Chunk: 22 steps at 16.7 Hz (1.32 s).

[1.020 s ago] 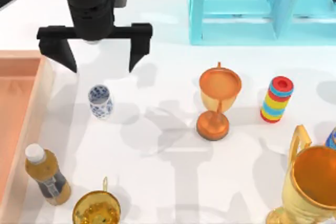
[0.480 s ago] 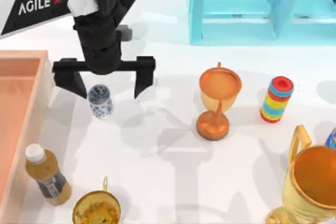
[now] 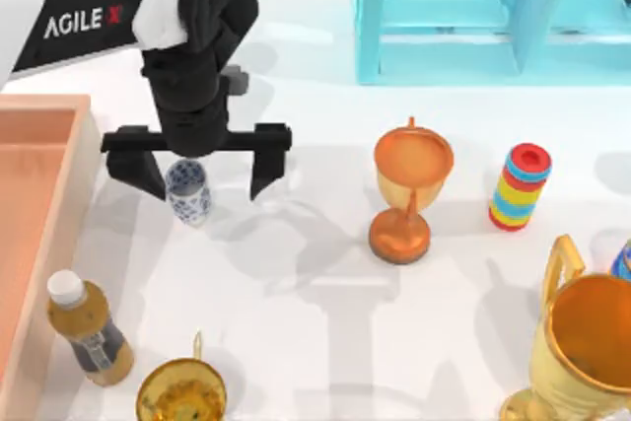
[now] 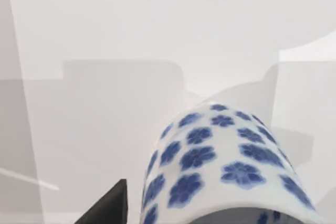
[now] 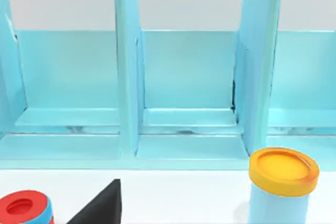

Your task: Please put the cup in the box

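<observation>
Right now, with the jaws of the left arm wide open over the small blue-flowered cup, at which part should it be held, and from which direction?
Grip the cup across its round side wall, coming straight down from above. It stands upright with no handle, so any opposite sides would probably do. The left gripper hangs open astride it, one finger close at its left; centring first may avoid tipping it.

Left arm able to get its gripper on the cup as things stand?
Probably yes. The left gripper is open over the cup, which stands upright near one finger; nothing sits between them, though it looks off-centre.
</observation>
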Tool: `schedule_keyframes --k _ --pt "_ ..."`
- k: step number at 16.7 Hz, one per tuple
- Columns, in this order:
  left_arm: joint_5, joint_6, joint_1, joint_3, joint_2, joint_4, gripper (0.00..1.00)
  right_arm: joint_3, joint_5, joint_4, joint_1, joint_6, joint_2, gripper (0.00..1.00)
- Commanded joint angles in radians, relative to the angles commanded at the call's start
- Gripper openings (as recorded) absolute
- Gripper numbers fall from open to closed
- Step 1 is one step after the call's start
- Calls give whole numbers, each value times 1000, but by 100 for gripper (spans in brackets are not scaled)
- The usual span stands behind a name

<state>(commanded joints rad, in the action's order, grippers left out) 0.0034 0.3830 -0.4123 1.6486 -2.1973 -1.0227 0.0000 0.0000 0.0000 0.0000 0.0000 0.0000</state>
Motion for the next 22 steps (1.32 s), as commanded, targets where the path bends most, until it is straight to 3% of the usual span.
schedule_keyframes --k 11,22 --pt "0 0 0 0 0 0 2 0 0 0 0 0 0 100" --pt "5 -15 6 3 15 -14 0 0 0 0 0 0 0 100"
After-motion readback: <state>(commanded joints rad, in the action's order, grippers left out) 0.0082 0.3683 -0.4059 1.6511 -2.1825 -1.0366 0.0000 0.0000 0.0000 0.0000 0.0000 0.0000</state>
